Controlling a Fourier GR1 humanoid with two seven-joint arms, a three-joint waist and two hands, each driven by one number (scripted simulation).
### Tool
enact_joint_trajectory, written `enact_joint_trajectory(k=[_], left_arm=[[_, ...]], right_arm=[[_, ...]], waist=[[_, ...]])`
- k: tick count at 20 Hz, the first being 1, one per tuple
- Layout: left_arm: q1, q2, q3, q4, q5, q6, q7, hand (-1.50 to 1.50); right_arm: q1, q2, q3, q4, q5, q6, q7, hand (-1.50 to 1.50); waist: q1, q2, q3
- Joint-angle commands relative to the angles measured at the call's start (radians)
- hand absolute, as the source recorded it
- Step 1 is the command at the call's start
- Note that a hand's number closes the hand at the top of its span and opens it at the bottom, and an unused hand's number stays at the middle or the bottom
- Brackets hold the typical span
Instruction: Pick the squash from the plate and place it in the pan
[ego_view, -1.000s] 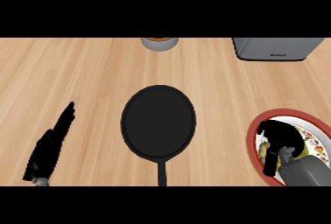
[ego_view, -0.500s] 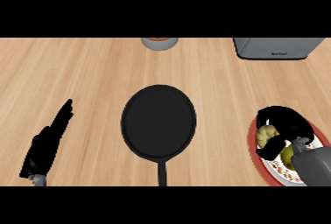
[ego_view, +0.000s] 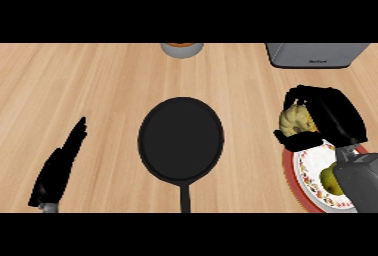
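A pale yellow squash (ego_view: 294, 120) is held in my right hand (ego_view: 332, 117), whose fingers and thumb curl round it. Hand and squash sit just past the far edge of the red-rimmed white plate (ego_view: 290, 172) at the lower right, and my forearm covers part of that plate. The black pan (ego_view: 181, 140) lies in the middle of the counter, to the left of the squash, with its handle (ego_view: 184, 197) pointing toward me and nothing in it. My left hand (ego_view: 63, 167) rests open at the lower left, fingers straight.
A grey appliance (ego_view: 317, 54) stands at the far right edge of the counter. A small round cup (ego_view: 181, 49) with an orange top sits at the far edge, behind the pan. Bare wood lies between the pan and each hand.
My right hand has closed on the squash and carried it off the plate, away from me and slightly left. More of the plate now shows. The left hand has not moved.
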Motion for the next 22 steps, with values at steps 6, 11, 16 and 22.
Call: enact_joint_trajectory(k=[6,11,16,22], left_arm=[[0.012,0.005,0.013,-0.040,-0.007,-0.032,0.012,0.00],[0.009,-0.016,0.020,-0.001,-0.012,-0.040,-0.024,0.00],[-0.006,-0.036,-0.002,-0.019,-0.045,-0.022,0.018,0.00],[-0.082,-0.025,0.034,0.039,-0.012,-0.066,0.003,0.00]], right_arm=[[-0.132,0.211,0.065,-0.070,-0.002,0.010,0.053,1.50],[-0.313,0.343,0.056,0.155,-0.015,0.038,0.062,1.50],[-0.409,0.485,0.105,0.395,-0.032,-0.076,0.096,1.50],[-0.569,0.489,0.241,0.709,-0.174,-0.222,0.103,1.50]], waist=[[0.007,0.001,0.000],[0.013,0.004,0.000],[0.023,0.007,0.000],[0.048,0.014,-0.001]])
